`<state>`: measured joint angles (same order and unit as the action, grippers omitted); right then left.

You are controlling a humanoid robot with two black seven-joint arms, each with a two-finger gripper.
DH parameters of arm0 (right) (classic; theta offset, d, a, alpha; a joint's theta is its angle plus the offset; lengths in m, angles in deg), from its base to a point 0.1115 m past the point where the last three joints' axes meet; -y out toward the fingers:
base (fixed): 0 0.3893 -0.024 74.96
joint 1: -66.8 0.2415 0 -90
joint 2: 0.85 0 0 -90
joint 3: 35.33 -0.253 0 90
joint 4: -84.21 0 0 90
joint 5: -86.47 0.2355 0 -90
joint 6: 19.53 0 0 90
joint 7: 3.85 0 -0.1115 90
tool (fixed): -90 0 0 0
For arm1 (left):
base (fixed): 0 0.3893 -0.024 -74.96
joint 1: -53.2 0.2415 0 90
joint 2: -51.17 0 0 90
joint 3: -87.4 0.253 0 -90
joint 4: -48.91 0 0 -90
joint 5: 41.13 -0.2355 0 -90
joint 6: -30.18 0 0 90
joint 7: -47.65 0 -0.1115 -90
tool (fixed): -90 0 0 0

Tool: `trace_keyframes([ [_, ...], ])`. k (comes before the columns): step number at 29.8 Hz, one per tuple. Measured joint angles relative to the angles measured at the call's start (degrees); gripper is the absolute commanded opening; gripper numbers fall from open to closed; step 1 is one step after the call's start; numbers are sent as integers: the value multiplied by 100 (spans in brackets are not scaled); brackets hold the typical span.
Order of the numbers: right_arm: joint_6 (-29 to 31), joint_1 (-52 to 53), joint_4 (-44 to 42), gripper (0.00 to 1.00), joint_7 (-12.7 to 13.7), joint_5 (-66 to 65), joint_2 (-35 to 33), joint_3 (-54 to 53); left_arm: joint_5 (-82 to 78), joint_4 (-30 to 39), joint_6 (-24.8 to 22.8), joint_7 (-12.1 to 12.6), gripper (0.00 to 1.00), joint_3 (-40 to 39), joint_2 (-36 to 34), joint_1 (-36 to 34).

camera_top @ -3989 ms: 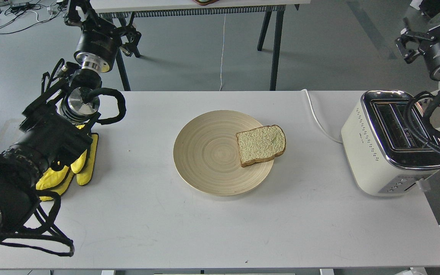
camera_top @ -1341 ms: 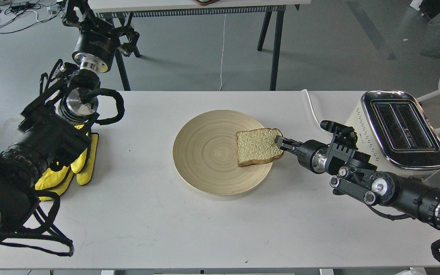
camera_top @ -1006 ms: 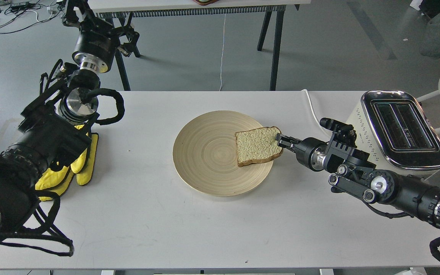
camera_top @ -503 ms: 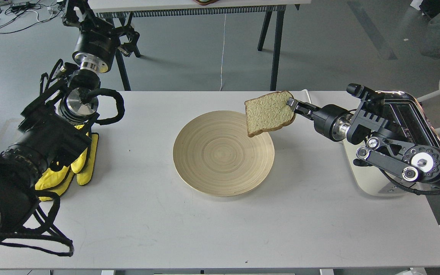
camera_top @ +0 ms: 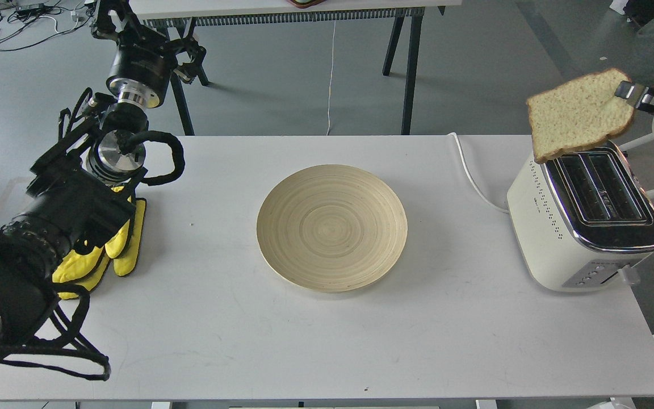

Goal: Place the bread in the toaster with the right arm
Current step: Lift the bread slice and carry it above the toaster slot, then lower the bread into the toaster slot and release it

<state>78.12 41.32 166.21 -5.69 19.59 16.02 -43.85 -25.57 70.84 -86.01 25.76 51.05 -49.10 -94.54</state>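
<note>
The bread (camera_top: 581, 115), a pale speckled slice with brown crust, hangs tilted in the air above the far left corner of the toaster (camera_top: 585, 213). My right gripper (camera_top: 627, 93) comes in from the right edge and is shut on the slice's upper right corner. The cream-white toaster stands at the table's right end, its two slots open and empty, its white cord (camera_top: 470, 170) running back over the table. My left gripper (camera_top: 108, 250) is held up in the air at the left, far from the bread; I cannot tell its opening.
An empty round wooden plate (camera_top: 332, 226) sits mid-table. The white table's (camera_top: 304, 341) right edge is just past the toaster. Another table's black legs (camera_top: 409, 68) stand behind.
</note>
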Motion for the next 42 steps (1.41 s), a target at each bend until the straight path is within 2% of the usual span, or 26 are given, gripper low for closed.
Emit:
trace_keyframes([
  [7, 200, -96, 16, 0, 6, -492, -428, 125, 0, 2, 0, 0, 100, 11, 0, 2],
  [21, 157, -153, -92, 3, 210, -519, -281, 544, 0, 4, -28, 0, 100, 31, 0, 2],
  [22, 156, -156, -101, 8, 211, -519, -270, 547, 0, 3, -28, 0, 100, 31, 0, 2],
  [24, 153, -166, -119, 31, 211, -519, -211, 557, 0, 2, -28, 0, 100, 31, 0, 2],
  [25, 140, -170, -138, 54, 211, -518, -171, 559, -4, 2, -28, 0, 100, 31, 0, 2],
  [26, 124, -173, -172, 91, 211, -507, -119, 559, -6, 2, -27, 0, 100, 31, 0, 2],
  [27, 108, -174, -210, 96, 209, -488, -56, 559, -7, 2, -28, 0, 100, 31, 0, 2],
  [34, 28, -168, -274, 99, 144, -211, 337, 310, -7, 3, -24, 0, 100, 31, 0, 2],
  [42, 37, -123, -339, 99, 140, 1077, 681, -632, -1, 4, -18, 0, 100, 31, 8, 1],
])
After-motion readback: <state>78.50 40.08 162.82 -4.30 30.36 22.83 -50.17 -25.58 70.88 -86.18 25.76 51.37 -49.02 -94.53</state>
